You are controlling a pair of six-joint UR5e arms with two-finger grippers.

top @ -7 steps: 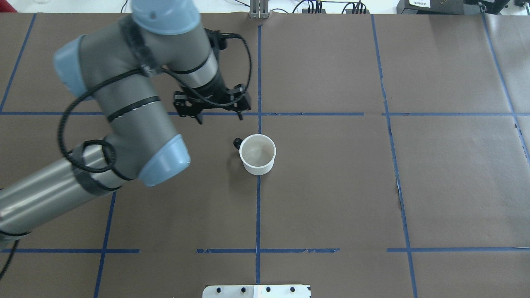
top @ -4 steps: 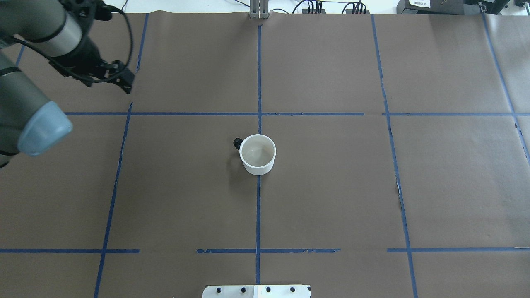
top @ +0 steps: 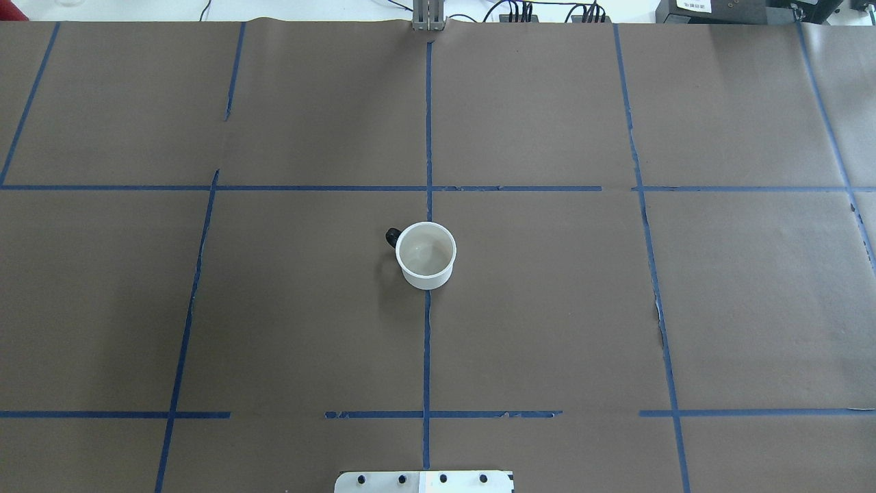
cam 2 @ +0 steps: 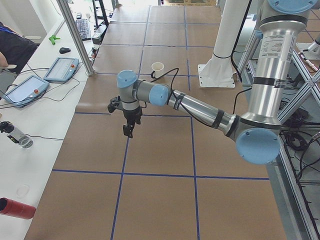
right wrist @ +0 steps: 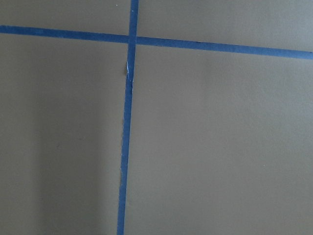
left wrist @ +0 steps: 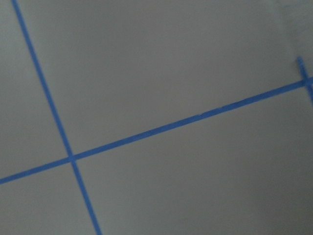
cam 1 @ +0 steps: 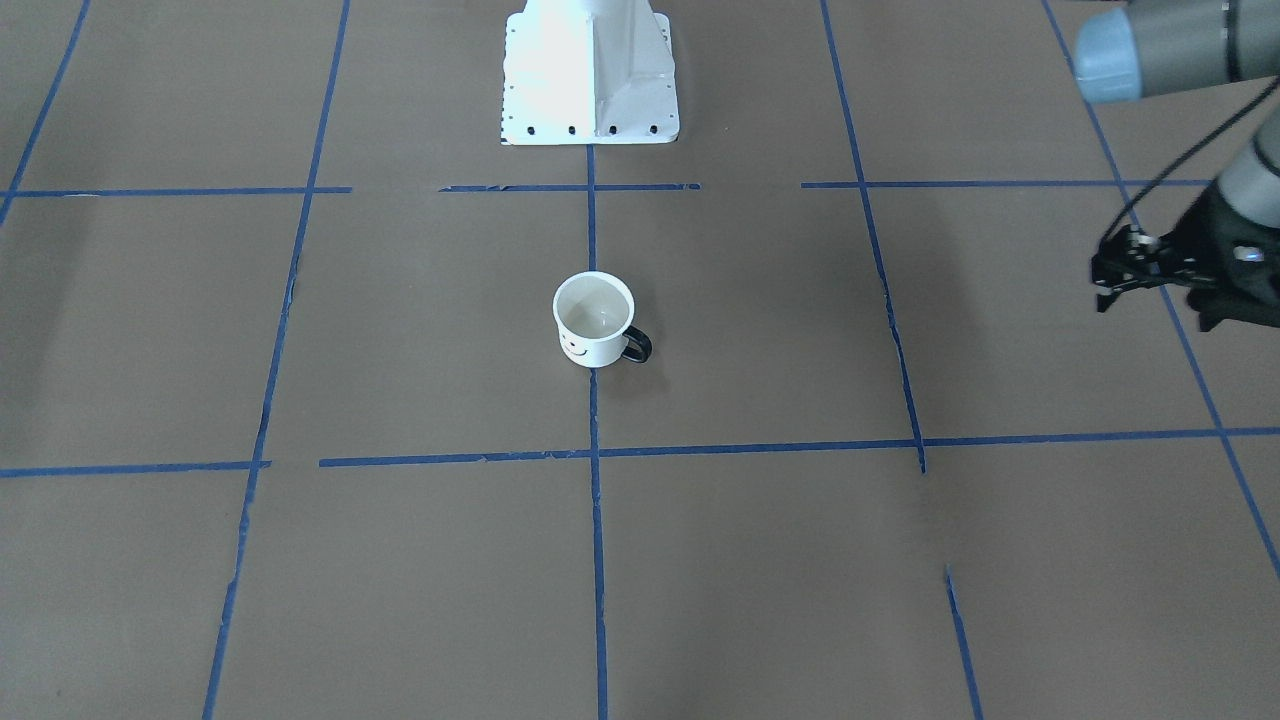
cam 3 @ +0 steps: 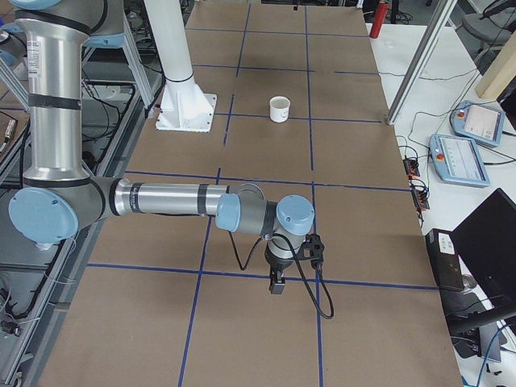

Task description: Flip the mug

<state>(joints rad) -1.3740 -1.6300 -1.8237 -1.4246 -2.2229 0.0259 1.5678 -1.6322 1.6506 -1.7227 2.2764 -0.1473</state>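
Mug (top: 426,255): standing upright, mouth up, at the middle of the bench (top: 547,308), sitting right on a blue tape line (top: 426,356) of the grid. Touching nothing but the paper under it.

Showing a plain white cylinder wall, smooth and faintly glossy like enamel, with a thin rim and a pale, empty inside. Carrying a small black loop handle (cam 1: 638,345) at about four o'clock in the front view, ten o'clock from overhead. Turning a black smiley face (cam 1: 574,350) toward six o'clock in the front view.

Resting on matt brown paper, flat, torn a little along some tape edges, and probably giving enough grip against sliding.

Finding the left hand (cam 1: 1150,295) well apart, out at three o'clock of the mug in the front view, hovering above the bench with its black fingers seemingly spread and gripping nothing.

Finding the right hand (cam 3: 276,284) well apart too, at six o'clock of the mug in the right-side view, pointing down over the paper. Holding its fingers wide apart.

Probably standing off to leave the mug free and in plain sight. Judging from the upturned mouth and the distant hands: either waiting for the flip or resting after it, and not being able to tell which.
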